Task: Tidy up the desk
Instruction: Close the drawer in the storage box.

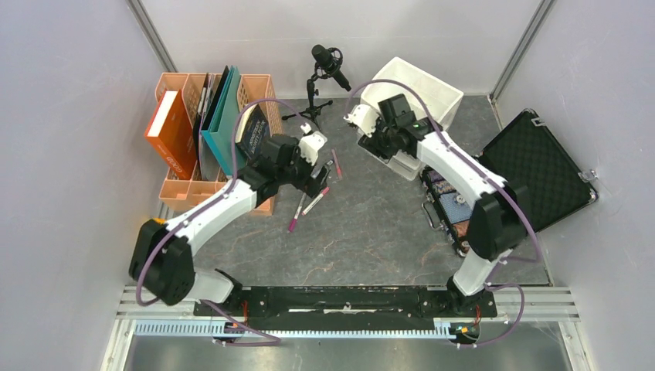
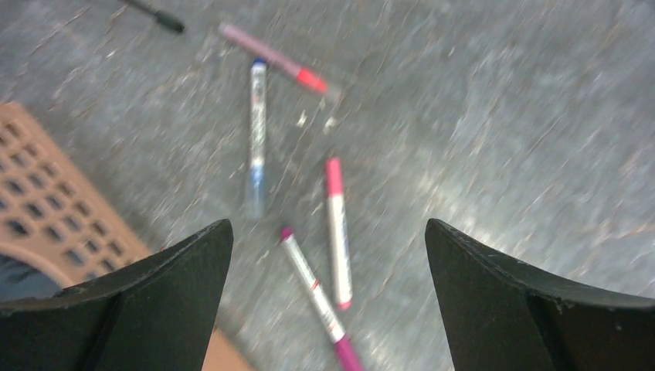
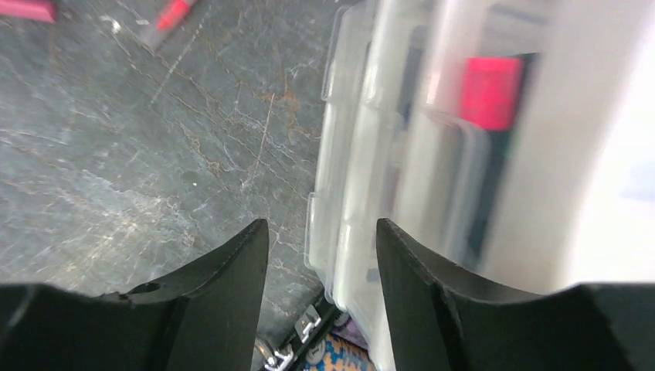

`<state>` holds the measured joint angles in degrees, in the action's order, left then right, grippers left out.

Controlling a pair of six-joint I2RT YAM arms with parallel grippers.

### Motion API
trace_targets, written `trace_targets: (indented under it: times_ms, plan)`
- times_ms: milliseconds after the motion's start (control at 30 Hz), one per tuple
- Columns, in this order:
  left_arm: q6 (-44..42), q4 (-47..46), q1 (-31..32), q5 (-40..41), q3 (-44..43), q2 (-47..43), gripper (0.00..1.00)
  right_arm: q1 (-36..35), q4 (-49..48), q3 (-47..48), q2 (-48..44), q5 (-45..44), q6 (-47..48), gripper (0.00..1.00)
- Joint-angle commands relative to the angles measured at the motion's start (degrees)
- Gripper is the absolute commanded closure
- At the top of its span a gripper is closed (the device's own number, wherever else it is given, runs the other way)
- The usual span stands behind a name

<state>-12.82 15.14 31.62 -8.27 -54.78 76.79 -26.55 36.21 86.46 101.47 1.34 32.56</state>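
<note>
Pens (image 1: 315, 202) lay mid-frame on the bench (image 1: 371, 232); a file rack (image 1: 181, 193) stood upper left, a microphone (image 1: 328, 60) top centre, a bin (image 1: 436, 93) upper right, a case (image 1: 541, 166) right.

The right tool (image 3: 320, 226) hangs, fingers parted, over the desk (image 3: 116, 154) at the edge of a clear plastic box (image 3: 351, 139).

The widest bare stretch of the table (image 1: 371, 232) lies in the middle and near front, between the two arms. Loose markers (image 2: 337, 232) litter the spot under the left pincer (image 2: 328, 232), whose jaws stand wide above them. A peach file rack (image 1: 181, 189) walls the left side. A clear plastic box (image 3: 363, 154) sits just beside the parted right pincer (image 3: 320, 228), with a white bin (image 1: 432, 93) behind it. A microphone stand (image 1: 313, 97) blocks the back and an open black case (image 1: 541, 170) blocks the right.
</note>
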Motion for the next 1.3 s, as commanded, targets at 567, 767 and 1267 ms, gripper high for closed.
trace_targets:
  times_ms: [567, 767, 1267]
  plan:
    - [44.3, -29.3, 0.0, -15.9, -17.8, 31.3, 0.0, 5.9, 9.1, 5.9, -13.0, -6.0, 1.7, 0.42]
    - [47.7, -31.1, 0.0, -16.4, -19.2, 35.5, 0.0, 7.2, 8.6, 6.2, -9.8, -4.9, 2.8, 0.45]
    - [73.0, -55.8, 0.6, -23.2, -21.4, 50.9, 0.05, 8.3, 11.1, 9.2, -6.6, -1.5, 2.6, 0.87]
